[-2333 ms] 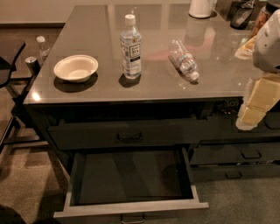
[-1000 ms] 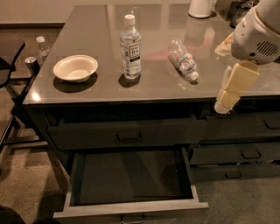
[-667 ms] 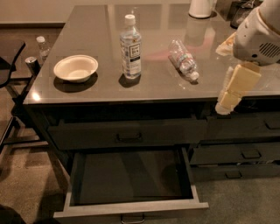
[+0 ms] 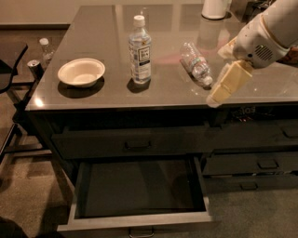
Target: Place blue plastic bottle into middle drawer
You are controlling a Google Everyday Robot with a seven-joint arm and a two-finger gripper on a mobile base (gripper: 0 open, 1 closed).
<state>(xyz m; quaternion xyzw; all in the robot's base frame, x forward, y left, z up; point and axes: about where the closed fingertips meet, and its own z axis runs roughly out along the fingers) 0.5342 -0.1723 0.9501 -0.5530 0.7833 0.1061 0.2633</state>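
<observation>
The blue plastic bottle (image 4: 140,51) stands upright on the grey counter top (image 4: 107,90), left of centre, with a white cap and a white label. The middle drawer (image 4: 135,222) is pulled open below the counter; its dark flat inside shows nothing in it. My gripper (image 4: 215,96) is cream-coloured and hangs from the white arm (image 4: 265,37) over the counter's front right edge. It points down and to the left, well to the right of the bottle, and holds nothing.
A small ribbed clear bottle (image 4: 196,62) lies on its side just left of the gripper. A white bowl (image 4: 81,72) sits at the counter's left. A white object (image 4: 215,8) stands at the back. A closed drawer (image 4: 137,145) is above the open one, narrower drawers (image 4: 260,162) to the right.
My arm has swung left from beside the counter's right end to over its front right edge. Bottle, bowl and drawer have not moved.
</observation>
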